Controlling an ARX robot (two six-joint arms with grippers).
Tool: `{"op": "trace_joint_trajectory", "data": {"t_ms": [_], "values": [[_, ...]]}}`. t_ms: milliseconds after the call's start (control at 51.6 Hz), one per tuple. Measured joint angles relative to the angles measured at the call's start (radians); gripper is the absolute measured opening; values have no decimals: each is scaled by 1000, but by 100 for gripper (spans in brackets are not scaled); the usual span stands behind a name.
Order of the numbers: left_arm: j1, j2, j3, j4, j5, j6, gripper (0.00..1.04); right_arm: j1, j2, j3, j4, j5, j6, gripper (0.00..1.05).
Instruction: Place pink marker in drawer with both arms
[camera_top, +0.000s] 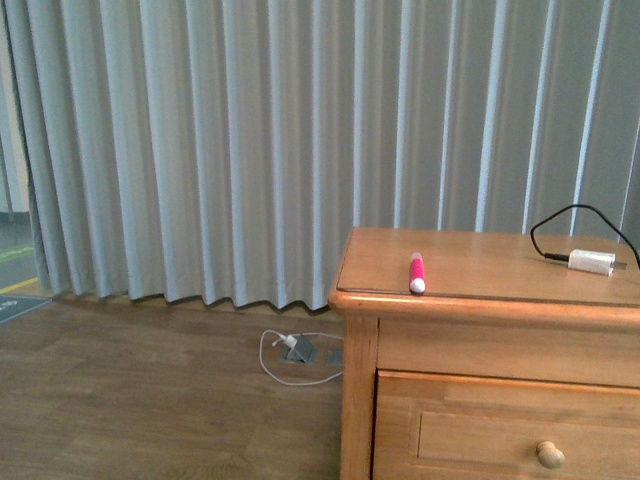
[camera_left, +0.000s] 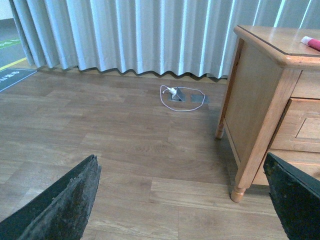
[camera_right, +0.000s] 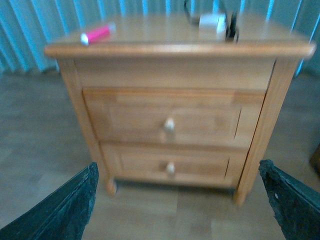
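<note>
Pink marker lies flat on the top of the nightstand, near its front-left corner, with the white cap toward the front edge. It's well apart from the white charger block, which sits with its black cable toward the back right of the same top.

Below the top, the upper drawer and lower drawer both look closed, each with one round knob. Your right wrist view is blurry, so don't trust the fine detail.

Left gripper has its jaws wide apart and holds nothing. It sits low over the wood floor, off the nightstand's left side. Right gripper is also spread wide and empty, facing the nightstand front, clear of it.

Grey curtain hangs behind. A white cord loops from a floor socket.
</note>
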Motion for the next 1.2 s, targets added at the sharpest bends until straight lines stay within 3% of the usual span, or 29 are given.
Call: {"op": "trace_joint_trajectory", "data": {"t_ms": [58,155,445,639,930,1201], "values": [[0,0,0,0,0,0,99,4,90,30,-55,-11,49,96],[0,0,0,0,0,0,99,22,230,59,-12,-21,81,96],[0,0,0,0,0,0,99,109,959,213,529,27,81,96],[0,0,0,0,0,0,99,143,1389,397,733,76,71,96],[0,0,0,0,0,0,99,163,1790,651,853,143,53,96],[0,0,0,0,0,0,99,158,1967,807,889,172,31,96]]}}
